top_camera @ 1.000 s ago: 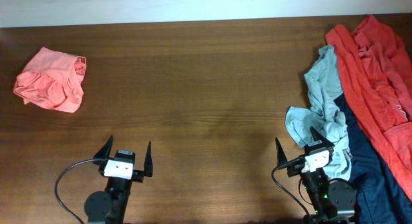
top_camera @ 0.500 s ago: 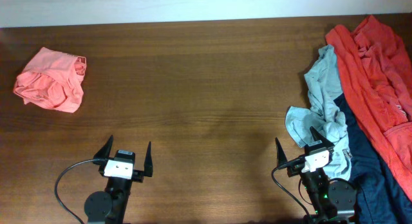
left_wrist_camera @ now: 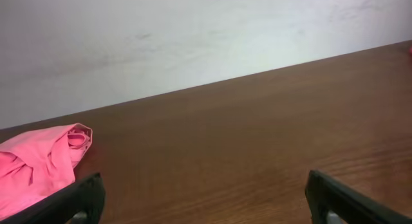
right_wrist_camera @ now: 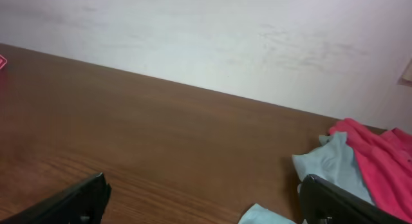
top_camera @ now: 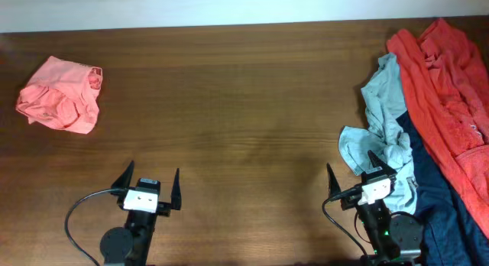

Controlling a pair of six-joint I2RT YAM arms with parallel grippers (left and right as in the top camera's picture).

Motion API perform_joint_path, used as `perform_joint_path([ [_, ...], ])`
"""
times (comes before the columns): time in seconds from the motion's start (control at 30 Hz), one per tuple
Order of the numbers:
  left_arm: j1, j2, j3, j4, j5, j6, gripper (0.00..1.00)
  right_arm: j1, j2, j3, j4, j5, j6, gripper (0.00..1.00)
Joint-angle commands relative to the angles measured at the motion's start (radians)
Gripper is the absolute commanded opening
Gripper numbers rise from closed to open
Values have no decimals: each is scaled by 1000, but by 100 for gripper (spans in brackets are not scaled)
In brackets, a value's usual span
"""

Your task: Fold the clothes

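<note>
Nearest the robot, the left tool [top_camera: 153, 176] is standing with its two dark fingers spread fully apart and is gripping nothing, only bare wood showing between them. The right tool [top_camera: 351, 173] is gaping just as wide and is likewise holding nothing, though its outer finger is sitting at the lower edge of the pale grey-blue garment [top_camera: 386, 121]; whether the two are touching cannot be told. That thin, limp, crumpled cloth is trailing in a twisted strip away from the tool, lying partly over the navy garment [top_camera: 439, 201], which is spreading flat and dark along the right side of the dark brown wood-grain surface [top_camera: 244, 105]. Beyond both, the deeper red garment [top_camera: 447, 82] is sprawling in soft ridges towards the far right corner, overlapping the navy one. The salmon-pink short-sleeved shirt [top_camera: 59, 96] is lying as a loose, rumpled bundle at the far left, well apart from the left tool, and behind everything a plain white wall [left_wrist_camera: 193, 37] is rising. The likely trouble is sitting in the right-hand heap: because the three fabrics are overlapping and tangling, a pinch there is probably going to catch two layers or drag a neighbour along. The bundled pink shirt is hiding its hems and sleeves, so a grasp on a random fold risks tightening the wad rather than opening it, and slack cloth is liable to slide out of a shallow grip.
</note>
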Motion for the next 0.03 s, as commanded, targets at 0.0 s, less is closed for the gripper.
perform_joint_path([
  [0.0,6,-10,-5,-5,-11,-5,99,-8,-6,-5,-6,-2,0,99],
])
